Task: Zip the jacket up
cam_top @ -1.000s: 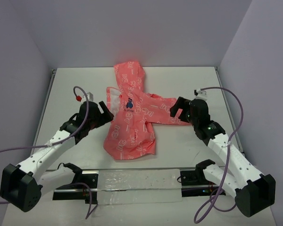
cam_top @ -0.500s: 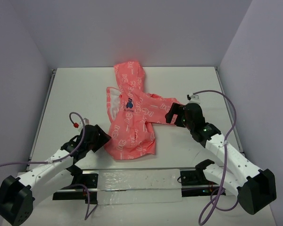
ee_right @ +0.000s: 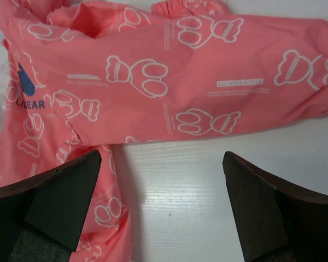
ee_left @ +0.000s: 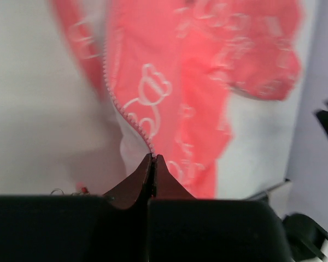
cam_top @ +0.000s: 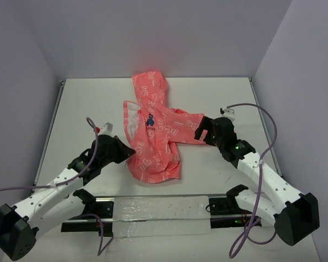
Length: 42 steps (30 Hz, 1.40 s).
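The coral-pink jacket [cam_top: 156, 139] lies in the middle of the table with its hood at the far side and one sleeve stretched to the right. Its dark blue emblem [cam_top: 151, 120] faces up. My left gripper [cam_top: 130, 153] is at the jacket's lower left edge. In the left wrist view it [ee_left: 153, 159] is shut on the bottom of the zipper teeth [ee_left: 126, 112], which run straight into the fingertips. My right gripper [cam_top: 200, 131] hovers by the sleeve [ee_right: 208, 82]; it [ee_right: 164, 207] is open, with bare table between its fingers.
A clear plastic strip on a black rail [cam_top: 164, 210] runs along the near edge between the arm bases. Grey walls close in the white table [cam_top: 87, 103] at the back and on both sides. Purple cables trail from both arms.
My left gripper moved in to the jacket's lower left edge and shut on the zipper edge. The hem has bunched and shifted right. My right gripper dropped slightly toward the sleeve.
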{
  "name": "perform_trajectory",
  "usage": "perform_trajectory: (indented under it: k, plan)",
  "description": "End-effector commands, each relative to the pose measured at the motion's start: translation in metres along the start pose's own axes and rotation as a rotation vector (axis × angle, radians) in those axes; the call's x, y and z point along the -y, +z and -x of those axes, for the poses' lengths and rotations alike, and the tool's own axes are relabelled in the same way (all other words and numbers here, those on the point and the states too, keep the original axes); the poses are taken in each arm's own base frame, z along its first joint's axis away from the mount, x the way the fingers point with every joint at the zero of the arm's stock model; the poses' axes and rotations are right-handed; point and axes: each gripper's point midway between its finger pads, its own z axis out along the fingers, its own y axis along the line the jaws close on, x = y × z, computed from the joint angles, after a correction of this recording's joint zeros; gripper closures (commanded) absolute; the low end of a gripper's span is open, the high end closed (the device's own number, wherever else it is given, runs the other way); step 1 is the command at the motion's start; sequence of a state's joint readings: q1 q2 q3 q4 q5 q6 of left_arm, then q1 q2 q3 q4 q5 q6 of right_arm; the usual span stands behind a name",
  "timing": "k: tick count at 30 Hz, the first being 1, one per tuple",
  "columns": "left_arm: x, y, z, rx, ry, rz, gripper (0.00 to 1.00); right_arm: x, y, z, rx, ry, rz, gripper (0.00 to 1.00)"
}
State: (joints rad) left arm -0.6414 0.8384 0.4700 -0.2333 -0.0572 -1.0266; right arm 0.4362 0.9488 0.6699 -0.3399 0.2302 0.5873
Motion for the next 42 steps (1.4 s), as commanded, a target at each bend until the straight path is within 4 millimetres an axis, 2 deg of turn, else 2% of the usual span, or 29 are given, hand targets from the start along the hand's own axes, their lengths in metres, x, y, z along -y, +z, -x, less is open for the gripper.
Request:
perform_trajectory:
  k: [1,2,4,7,8,9,10,11,12,14,15,17,19,20,21,22,23,25,26,27,29,31,34,35,36,39,42]
  plan:
    - [0.113,-0.017,0.042,0.055,0.112,-0.312,1.0,-0.004,-0.016,0.044,0.131,0.051,-0.048,0.0]
    - [0.137,-0.014,0.046,0.046,0.132,-0.363,1.0,0.001,-0.024,0.05,0.157,0.06,-0.069,0.0]
    - [0.169,-0.005,0.048,0.031,0.15,-0.426,1.0,0.01,-0.038,0.064,0.209,0.069,-0.105,0.0]
    - [0.231,0.006,0.051,0.013,0.177,-0.572,1.0,0.023,-0.065,0.089,0.291,0.088,-0.157,0.0]
    - [0.25,0.016,0.045,-0.013,0.191,-0.601,1.0,0.028,-0.08,0.101,0.332,0.097,-0.174,0.0]
    - [0.255,0.028,0.033,-0.049,0.2,-0.599,1.0,0.03,-0.091,0.108,0.359,0.105,-0.175,0.0]
    - [0.29,0.024,0.031,-0.063,0.218,-0.666,1.0,0.031,-0.105,0.118,0.399,0.111,-0.17,0.0]
    - [0.302,0.028,0.031,-0.075,0.223,-0.686,1.0,0.033,-0.115,0.123,0.425,0.118,-0.171,0.0]
    - [0.32,0.037,0.016,-0.112,0.234,-0.715,1.0,0.039,-0.128,0.127,0.46,0.132,-0.175,0.0]
    - [0.338,0.047,-0.012,-0.18,0.248,-0.744,1.0,0.045,-0.144,0.133,0.504,0.138,-0.178,0.0]
    - [0.342,0.051,-0.025,-0.215,0.257,-0.754,0.95,0.047,-0.148,0.134,0.516,0.137,-0.184,0.0]
    - [0.341,0.06,-0.051,-0.294,0.294,-0.756,0.7,0.052,-0.154,0.134,0.531,0.133,-0.197,0.0]
    - [0.333,0.066,-0.057,-0.315,0.329,-0.719,0.24,0.056,-0.151,0.13,0.523,0.123,-0.212,0.0]
    - [0.328,0.067,-0.055,-0.308,0.366,-0.691,0.11,0.057,-0.148,0.127,0.514,0.118,-0.218,0.0]
    - [0.332,0.061,-0.048,-0.279,0.397,-0.703,0.1,0.057,-0.147,0.126,0.511,0.117,-0.219,0.0]
    - [0.317,0.066,-0.034,-0.229,0.427,-0.596,0.03,0.056,-0.14,0.122,0.492,0.107,-0.213,0.0]
    - [0.31,0.062,-0.017,-0.173,0.46,-0.54,0.01,0.054,-0.133,0.118,0.471,0.093,-0.207,0.0]
    - [0.285,0.06,0.02,-0.086,0.454,-0.41,0.02,0.046,-0.12,0.11,0.428,0.07,-0.17,0.0]
    - [0.271,0.066,0.035,-0.063,0.438,-0.357,0.05,0.04,-0.116,0.107,0.411,0.054,-0.139,0.0]
    - [0.247,0.065,0.065,-0.026,0.386,-0.3,0.12,0.03,-0.105,0.099,0.367,0.027,-0.095,0.0]
    - [0.199,0.064,0.094,0.013,0.288,-0.208,0.19,0.014,-0.092,0.085,0.302,-0.048,-0.005,0.0]
    - [0.151,0.067,0.128,0.07,0.213,-0.102,0.21,-0.004,-0.082,0.069,0.227,-0.089,0.096,0.0]
    - [0.085,0.072,0.139,0.086,0.143,0.033,0.14,-0.015,-0.06,0.038,0.086,-0.151,0.164,0.0]
    - [0.07,0.075,0.142,0.088,0.124,0.065,0.12,-0.017,-0.054,0.03,0.049,-0.157,0.172,0.0]
    - [0.059,0.078,0.141,0.081,0.11,0.087,0.11,-0.016,-0.048,0.024,0.02,-0.155,0.167,0.0]
    - [0.029,0.094,0.129,0.045,0.092,0.157,0.09,0.003,-0.018,-0.001,-0.078,-0.118,0.051,0.03]
    - [0.002,0.11,0.118,0.013,0.088,0.238,0.09,0.005,0.002,-0.013,-0.121,-0.117,0.028,0.08]
